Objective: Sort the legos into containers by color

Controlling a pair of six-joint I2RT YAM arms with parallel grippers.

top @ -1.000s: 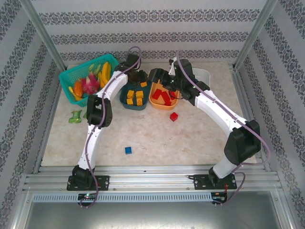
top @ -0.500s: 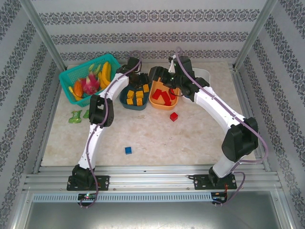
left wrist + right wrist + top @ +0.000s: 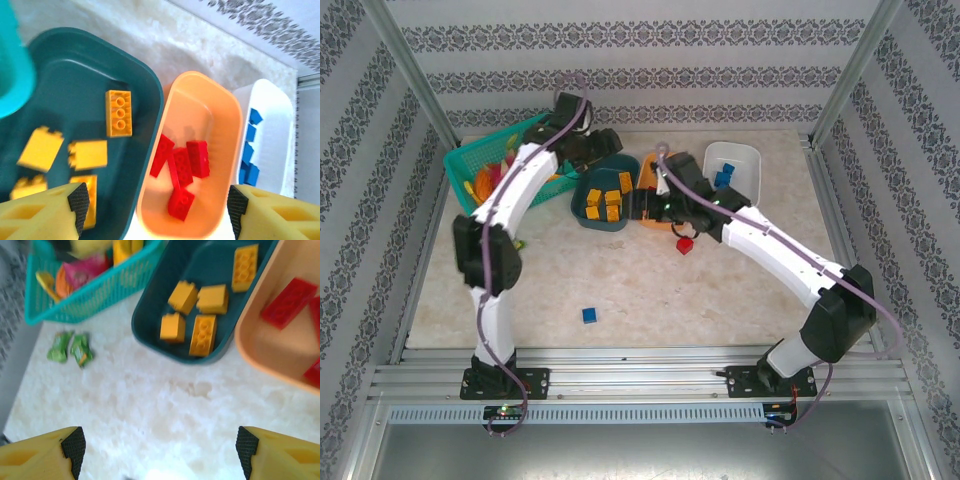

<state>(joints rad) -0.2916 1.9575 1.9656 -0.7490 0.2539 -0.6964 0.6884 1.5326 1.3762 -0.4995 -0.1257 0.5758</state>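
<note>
Left gripper (image 3: 157,205) was noted above the far part of the table (image 3: 165,405), over the seam between the teal tub (image 3: 75,65) and the orange tub (image 3: 200,110). Its fingers were spread wide with nothing between them, which was judged a drop-off stance rather than a pick.

Right gripper (image 3: 160,450) was held high over bare table just in front of the teal tub. Its jaws were likewise apart and empty, probably readied for a loose piece.

2 legos were left outside the tubs. 1 red brick (image 3: 686,245) was recorded near the table's middle, and 1 blue brick (image 3: 589,315) toward the near edge, well apart from the tubs.

The 3 tubs were set side by side along the far edge, with the white tub (image 3: 272,100) nearest the far right corner, so that each colour is kept apart.

The legos were seen as small, glossy, studded blocks:
- 5 orange-yellow bricks (image 3: 119,113) in the teal tub
- about 4 red bricks (image 3: 182,167) in the orange tub
- several blue bricks (image 3: 250,172) in the white tub
</note>
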